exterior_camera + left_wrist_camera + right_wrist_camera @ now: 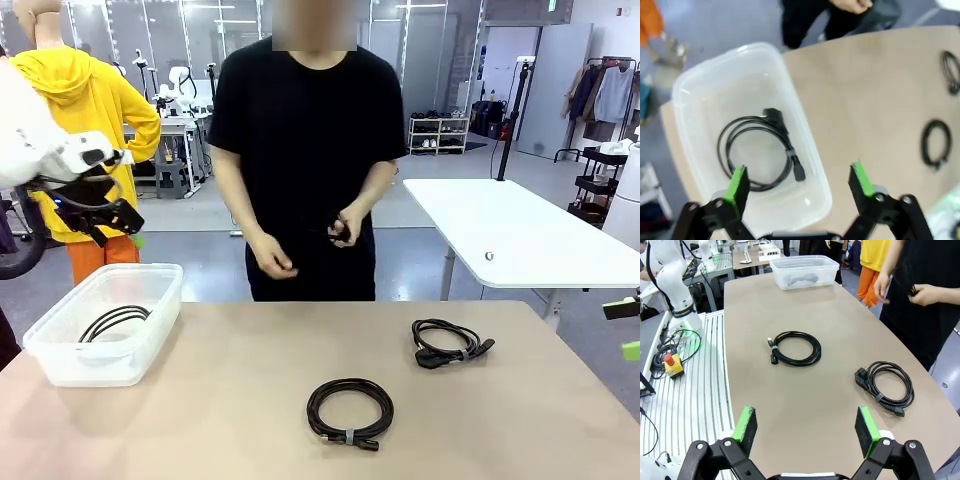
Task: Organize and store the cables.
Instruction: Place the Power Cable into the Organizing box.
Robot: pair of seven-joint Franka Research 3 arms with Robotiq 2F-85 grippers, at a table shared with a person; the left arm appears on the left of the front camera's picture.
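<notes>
One coiled black cable [113, 322] [760, 152] lies inside the clear plastic bin [60, 360] [805, 130] at the table's left. My left gripper [799, 184] hangs open high above that bin, with nothing between its green pads. A second coil [350, 411] [794, 347] with a grey tie rests mid-table near the front edge. A third coil [449, 343] [886, 386] with a plug sits to its right. My right gripper [808, 430] is open over the table's right end, well short of both coils. The person's hand [343, 229] holds a small dark cord.
The person stands at the far side of the tan table [250, 400], both hands raised above its edge. A white table [520, 235] stands behind on the right. In the right wrist view, a red emergency stop button [671, 361] and cords lie on a white slatted platform beside the table.
</notes>
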